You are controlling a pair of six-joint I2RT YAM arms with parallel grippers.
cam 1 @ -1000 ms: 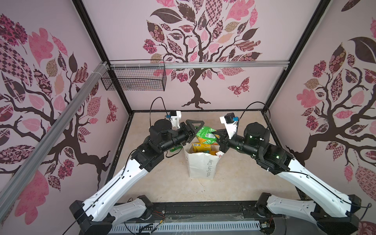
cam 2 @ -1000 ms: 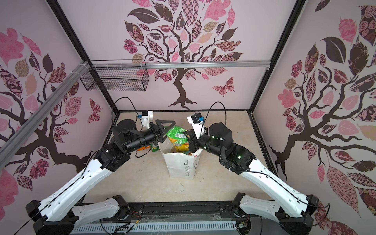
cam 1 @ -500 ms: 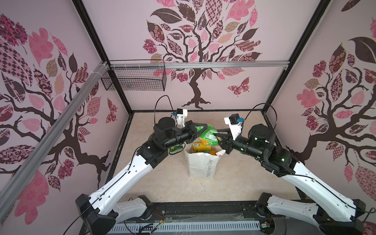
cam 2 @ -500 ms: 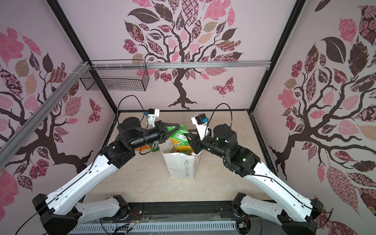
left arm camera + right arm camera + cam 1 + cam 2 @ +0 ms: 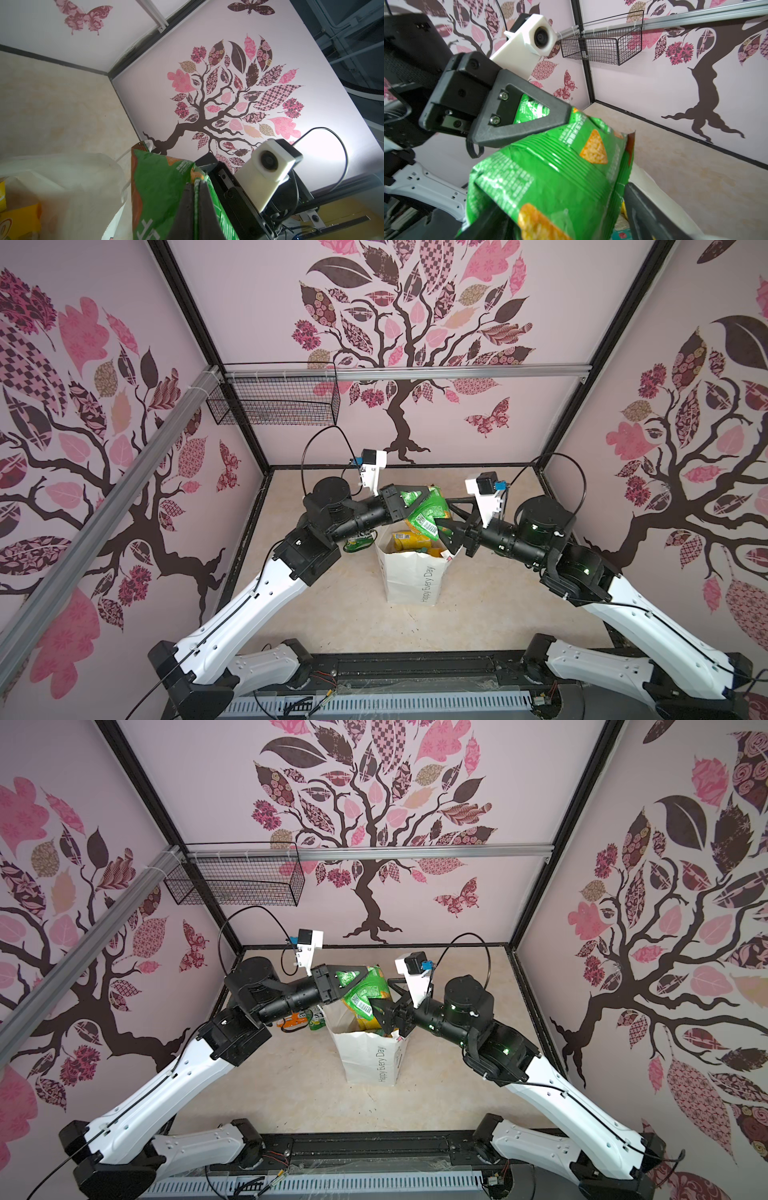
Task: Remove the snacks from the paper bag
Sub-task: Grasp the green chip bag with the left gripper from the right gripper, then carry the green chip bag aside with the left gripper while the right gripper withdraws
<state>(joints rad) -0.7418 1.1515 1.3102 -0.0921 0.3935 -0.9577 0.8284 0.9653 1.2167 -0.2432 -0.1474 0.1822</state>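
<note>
The white paper bag [image 5: 411,576] [image 5: 370,1060] stands upright mid-table in both top views, with yellow snacks [image 5: 409,541] inside. A green snack packet [image 5: 428,510] [image 5: 370,990] [image 5: 550,176] hangs just above its mouth. My left gripper [image 5: 428,490] [image 5: 368,970] [image 5: 197,184] is shut on the packet's upper edge. My right gripper [image 5: 445,515] [image 5: 383,995] [image 5: 566,218] is open, and its fingers [image 5: 643,207] stand apart on either side of the packet's lower end. The left wrist view shows the bag [image 5: 72,187] beside the packet [image 5: 158,187].
An orange packet [image 5: 297,1021] and a green one [image 5: 357,545] lie on the table left of the bag, partly under the left arm. A black wire basket [image 5: 274,400] [image 5: 237,880] hangs on the back-left rail. Walls enclose the table on three sides.
My left gripper has reached in over the bag and shut on the green packet. The right gripper, shut on the packet a second ago, has opened.
</note>
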